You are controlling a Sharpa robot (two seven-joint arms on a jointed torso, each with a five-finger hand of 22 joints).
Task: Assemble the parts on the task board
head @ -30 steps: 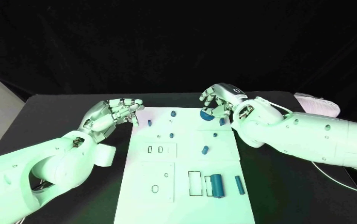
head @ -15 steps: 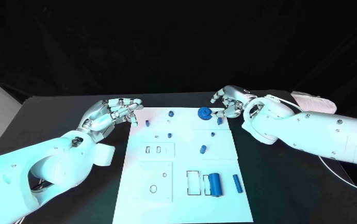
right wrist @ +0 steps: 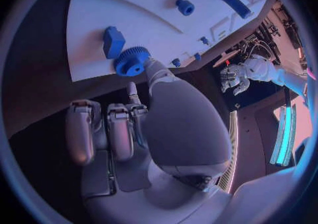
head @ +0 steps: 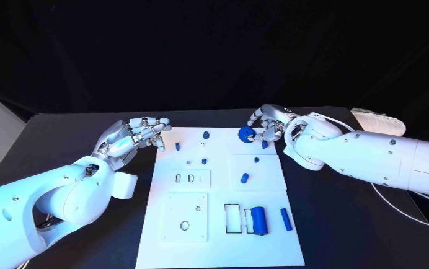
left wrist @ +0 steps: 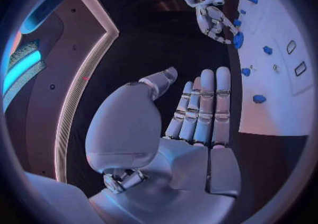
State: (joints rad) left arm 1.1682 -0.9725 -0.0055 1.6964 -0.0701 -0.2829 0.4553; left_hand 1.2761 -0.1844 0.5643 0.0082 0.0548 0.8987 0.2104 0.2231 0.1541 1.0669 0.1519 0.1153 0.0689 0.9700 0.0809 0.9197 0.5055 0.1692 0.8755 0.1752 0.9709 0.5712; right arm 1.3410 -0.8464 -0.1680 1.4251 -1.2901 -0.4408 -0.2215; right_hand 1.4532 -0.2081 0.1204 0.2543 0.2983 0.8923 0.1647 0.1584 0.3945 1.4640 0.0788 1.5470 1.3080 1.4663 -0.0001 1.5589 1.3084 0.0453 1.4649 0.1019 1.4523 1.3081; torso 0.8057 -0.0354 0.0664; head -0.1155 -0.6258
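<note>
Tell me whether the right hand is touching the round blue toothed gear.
Touching. In the right wrist view a fingertip of the right hand meets the round blue toothed gear.

A black tabletop (head: 80,139) carries everything, with a black backdrop (head: 214,39) hanging behind it. Near the tabletop's far right corner lies a pale, folded bundle (head: 379,120) — cloth or paper, too blurred to tell — and a thin white cable (head: 400,208) trails along the right side.
</note>
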